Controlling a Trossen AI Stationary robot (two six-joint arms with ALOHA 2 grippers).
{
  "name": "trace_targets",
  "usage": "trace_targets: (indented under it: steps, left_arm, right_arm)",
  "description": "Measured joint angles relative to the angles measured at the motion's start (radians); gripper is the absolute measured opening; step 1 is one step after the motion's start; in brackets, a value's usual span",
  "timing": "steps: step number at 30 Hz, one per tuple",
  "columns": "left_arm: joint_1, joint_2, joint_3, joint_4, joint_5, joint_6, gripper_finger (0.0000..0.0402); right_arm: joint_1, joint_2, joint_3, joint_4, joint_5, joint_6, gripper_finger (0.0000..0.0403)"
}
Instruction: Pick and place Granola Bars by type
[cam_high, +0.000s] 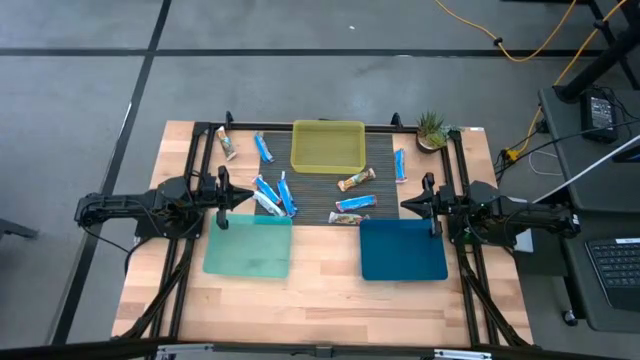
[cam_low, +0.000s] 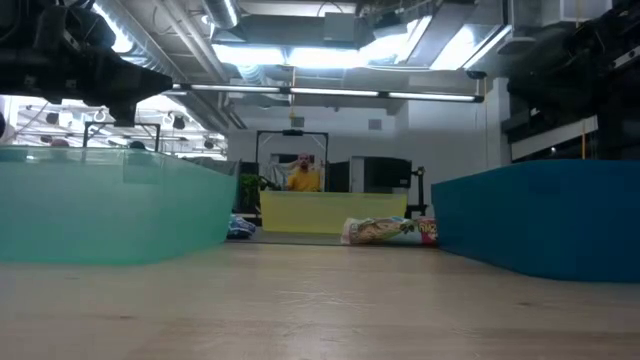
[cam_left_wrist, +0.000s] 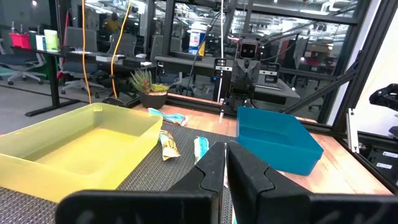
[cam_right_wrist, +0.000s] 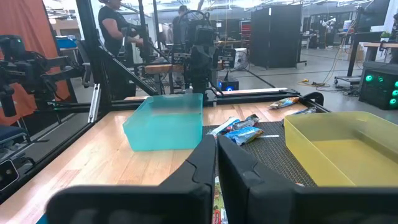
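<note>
You have not started sorting yet: the teal bin (cam_high: 248, 248), the blue bin (cam_high: 403, 250) and the yellow bin (cam_high: 328, 146) all look empty, and every bar is loose on the dark mat (cam_high: 380, 165) or the wood beside it. Your left claw (cam_high: 222, 196) is pinched shut on nothing, hanging at the mat's near-left corner with the teal bin just beside and behind its tips; a cluster of blue bars (cam_high: 272, 192) lies just ahead of it, and a tan bar (cam_high: 227, 143) and another blue one sit farther ahead toward the far edge. Your right claw (cam_high: 407, 205) is likewise closed tight and empty, with the blue bin just beside it; a blue bar (cam_high: 355, 203) and a grey bar (cam_high: 348, 217) lie right in front of its tips, an orange-brown bar (cam_high: 356, 179) a little beyond, and one more blue bar near the plant (cam_high: 432, 127). So all the picking is left. For room, the mat between the two claws is open, but the yellow bin's wall stands at the far side, the bins' rims crowd each claw's near side, and the clustered bars touch or overlap, so you'll likely need to open wide and come straight down on one at a time.
</note>
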Motion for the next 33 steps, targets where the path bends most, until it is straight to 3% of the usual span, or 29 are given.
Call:
trace_targets:
  steps: [33]
  left_arm:
    - [0.000, 0.000, 0.000, 0.004, -0.026, 0.000, 0.0009]
  right_arm:
    - [0.000, 0.000, 0.000, 0.000, 0.000, 0.000, 0.0020]
